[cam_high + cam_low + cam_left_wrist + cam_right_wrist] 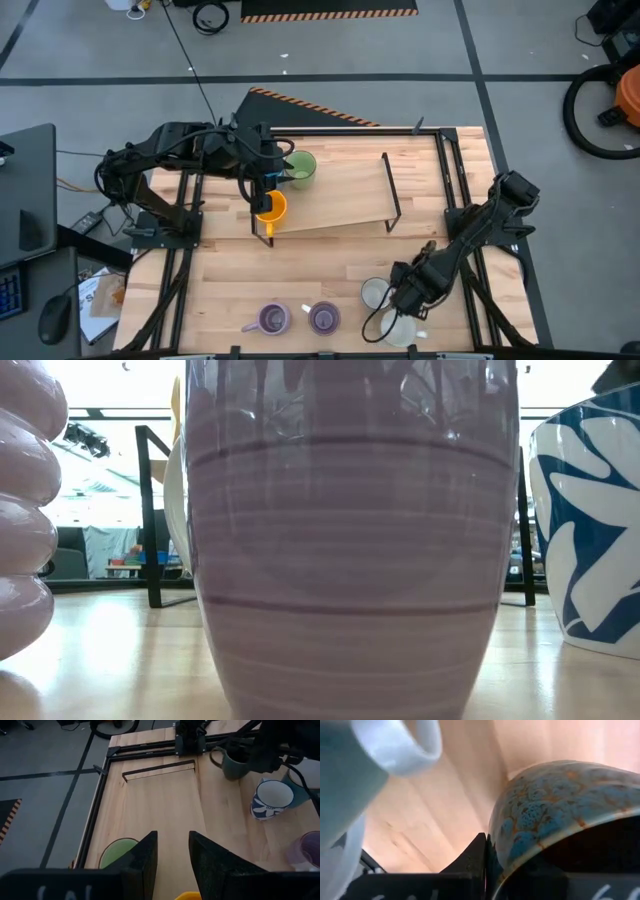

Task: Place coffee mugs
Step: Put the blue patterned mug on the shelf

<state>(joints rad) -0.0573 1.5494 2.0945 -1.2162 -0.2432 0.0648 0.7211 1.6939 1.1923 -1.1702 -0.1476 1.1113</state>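
Low in the frame's lower right, the right gripper pinches its fingers on the speckled blue mug's rim, mouth toward the wrist.

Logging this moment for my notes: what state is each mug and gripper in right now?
green mug: upright on the raised board.
orange mug: upright at the board's edge, under the left gripper, which is open.
two purple mugs: upright on the table, untouched.
white mug: upright beside the right arm.
blue mug: right gripper shut on its rim.
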